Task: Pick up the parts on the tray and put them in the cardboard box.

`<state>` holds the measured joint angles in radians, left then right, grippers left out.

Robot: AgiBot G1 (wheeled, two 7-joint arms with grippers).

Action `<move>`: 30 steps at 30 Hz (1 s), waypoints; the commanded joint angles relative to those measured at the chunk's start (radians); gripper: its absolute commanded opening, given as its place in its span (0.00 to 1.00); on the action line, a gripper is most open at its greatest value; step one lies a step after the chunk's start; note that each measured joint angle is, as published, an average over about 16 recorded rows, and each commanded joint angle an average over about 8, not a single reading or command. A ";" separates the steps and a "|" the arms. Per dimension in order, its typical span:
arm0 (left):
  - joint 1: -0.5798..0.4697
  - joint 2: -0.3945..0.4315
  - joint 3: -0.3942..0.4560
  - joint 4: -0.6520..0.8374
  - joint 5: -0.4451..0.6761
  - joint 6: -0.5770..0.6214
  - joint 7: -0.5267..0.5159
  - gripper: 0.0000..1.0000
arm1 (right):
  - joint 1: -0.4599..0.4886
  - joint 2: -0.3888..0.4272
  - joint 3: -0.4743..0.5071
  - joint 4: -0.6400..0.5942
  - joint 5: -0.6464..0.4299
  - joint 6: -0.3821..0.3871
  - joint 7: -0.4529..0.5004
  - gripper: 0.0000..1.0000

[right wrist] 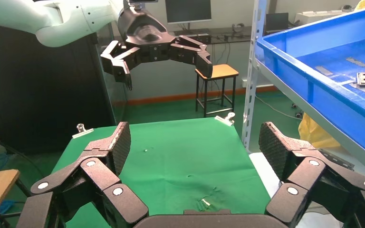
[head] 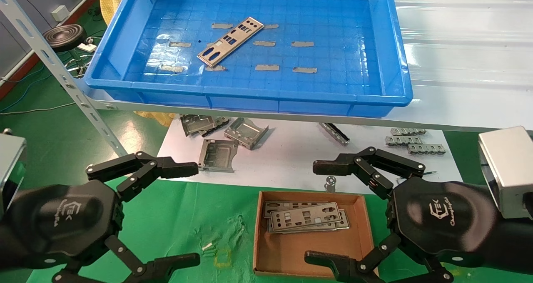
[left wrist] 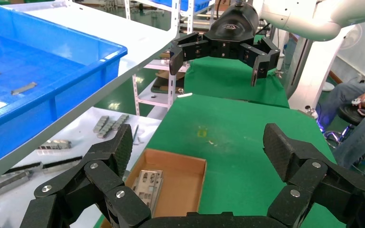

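Currently, punched silver-grey metal plate point(head: 230, 41): lies alone in the big blue plastic tray point(head: 397, 66), at 11 o'clock.
Small brown cardboard box point(head: 310, 249): holds stacked plates point(head: 306, 221).
Left gripper point(head: 195, 212): spread wide, empty.
Right gripper point(head: 318, 212): spread wide, empty, flanking the box.

Only readable bit: a "TEK" logo on the left gripper point(head: 195, 214) and right gripper point(head: 318, 212) housings; script underneath is illegible.

The cardboard box point(head: 310, 249) is lying open-topped on the green worktop point(head: 187, 224), its low walls offering little obstruction. The right claw point(head: 322, 210) is hanging spread wide beside it. The tray point(head: 250, 95) is sitting open from above on a higher shelf point(head: 458, 108), whose edge is overhanging loose brackets point(head: 233, 137).
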<state>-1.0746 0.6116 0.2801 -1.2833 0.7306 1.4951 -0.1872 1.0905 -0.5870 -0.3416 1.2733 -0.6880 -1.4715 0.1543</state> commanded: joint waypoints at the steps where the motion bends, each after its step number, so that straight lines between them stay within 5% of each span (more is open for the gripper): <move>1: 0.000 0.000 0.000 0.000 0.000 0.000 0.000 1.00 | 0.000 0.000 0.000 0.000 0.000 0.000 0.000 1.00; 30: 0.000 0.000 0.000 0.000 0.000 0.000 0.000 1.00 | 0.000 0.000 0.000 0.000 0.000 0.000 0.000 1.00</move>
<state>-1.0747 0.6116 0.2801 -1.2831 0.7305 1.4951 -0.1872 1.0905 -0.5870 -0.3416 1.2733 -0.6880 -1.4715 0.1543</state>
